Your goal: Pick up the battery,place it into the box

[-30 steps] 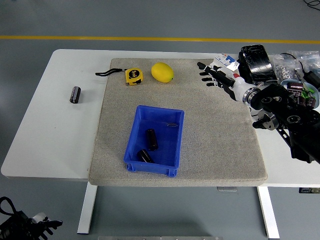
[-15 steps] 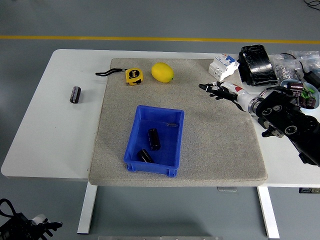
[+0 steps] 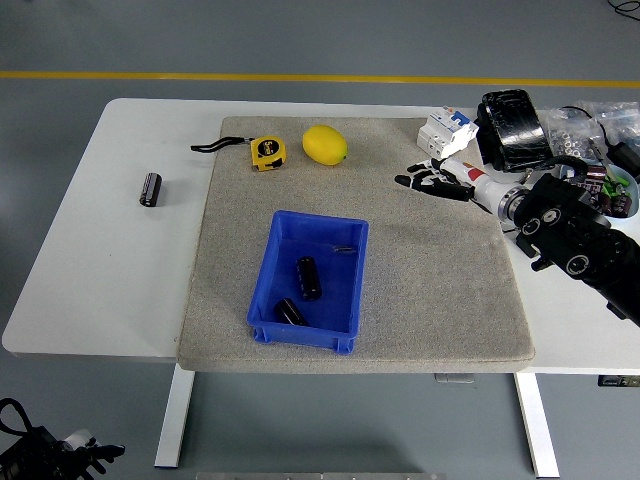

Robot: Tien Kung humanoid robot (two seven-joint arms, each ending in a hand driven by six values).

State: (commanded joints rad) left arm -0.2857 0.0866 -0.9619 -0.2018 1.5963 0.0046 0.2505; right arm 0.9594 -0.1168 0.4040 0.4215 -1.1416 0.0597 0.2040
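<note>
A blue box (image 3: 356, 262) sits on the grey mat, toward its front. Two black batteries lie inside it, one (image 3: 306, 277) near the middle and one (image 3: 289, 311) by the front wall. A third black battery (image 3: 150, 188) lies on the bare white table, left of the mat. My right hand (image 3: 428, 182) hovers over the mat's right edge, far from the box, fingers stretched out and holding nothing. My left hand (image 3: 82, 448) hangs below table level at the bottom left, fingers spread.
A yellow tape measure (image 3: 266, 152) and a yellow lemon (image 3: 325, 144) lie at the back of the mat (image 3: 440, 290). A white breaker block (image 3: 446, 128), a black wrapped object (image 3: 514, 128) and bags of small parts (image 3: 600, 135) crowd the table's right end.
My right hand has come down and toward me from beside the white block. The batteries and the box have not moved.
</note>
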